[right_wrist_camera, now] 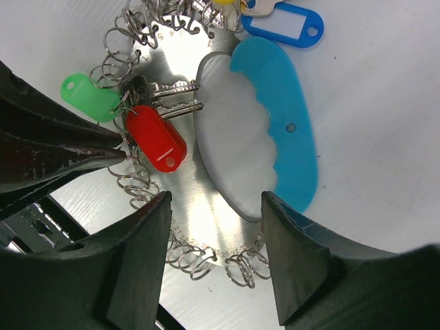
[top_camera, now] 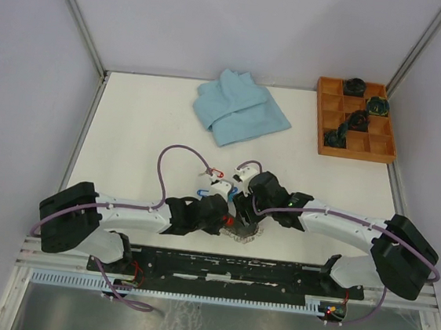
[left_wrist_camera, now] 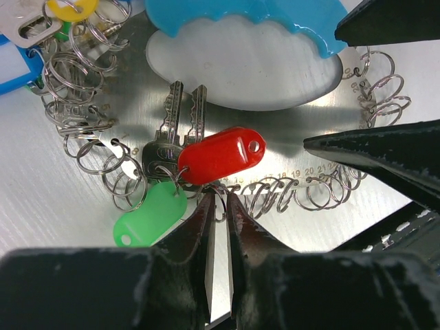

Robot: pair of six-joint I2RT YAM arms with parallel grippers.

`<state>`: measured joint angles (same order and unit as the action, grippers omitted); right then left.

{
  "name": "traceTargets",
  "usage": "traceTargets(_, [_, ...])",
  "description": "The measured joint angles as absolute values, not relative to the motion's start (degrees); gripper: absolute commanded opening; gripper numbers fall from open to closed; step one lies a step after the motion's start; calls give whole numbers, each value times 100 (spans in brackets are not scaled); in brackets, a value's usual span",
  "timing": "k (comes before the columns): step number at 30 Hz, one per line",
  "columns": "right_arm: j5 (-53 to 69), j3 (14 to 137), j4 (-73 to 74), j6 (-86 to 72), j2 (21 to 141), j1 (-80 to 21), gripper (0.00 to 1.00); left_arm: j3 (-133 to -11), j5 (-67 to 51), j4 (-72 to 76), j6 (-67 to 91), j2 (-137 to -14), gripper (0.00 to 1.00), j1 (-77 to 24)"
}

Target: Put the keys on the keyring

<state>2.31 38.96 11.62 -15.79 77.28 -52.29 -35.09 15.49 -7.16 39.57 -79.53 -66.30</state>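
The keyring (right_wrist_camera: 199,206) is a grey metal plate rimmed with coiled wire loops and has a light-blue segment (right_wrist_camera: 282,117). It also shows in the left wrist view (left_wrist_camera: 289,148). Two silver keys (left_wrist_camera: 182,120) lie on it, one with a red tag (left_wrist_camera: 221,155), one with a green tag (left_wrist_camera: 148,214). My left gripper (left_wrist_camera: 220,205) is shut on a small wire ring by the red tag. My right gripper (right_wrist_camera: 216,206) is open above the plate's edge, holding nothing. In the top view both grippers (top_camera: 227,217) (top_camera: 246,203) meet over the keyring (top_camera: 246,232).
More keys with blue (right_wrist_camera: 282,24) and yellow tags (left_wrist_camera: 71,8) lie at the plate's far end. A folded light-blue cloth (top_camera: 238,108) lies at the back. An orange compartment tray (top_camera: 381,142) with dark objects stands at the back right.
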Motion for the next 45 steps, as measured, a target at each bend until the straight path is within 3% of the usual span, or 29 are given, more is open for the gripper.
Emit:
traceTargets(34, [244, 3763, 1144, -1570, 7470, -5229, 63, -3767, 2320, -1874, 3962, -7754, 27, -6678])
traceTargets(45, [257, 3763, 1146, -1573, 7470, -5229, 63, -3767, 2187, -1667, 4010, -7754, 25, -6678])
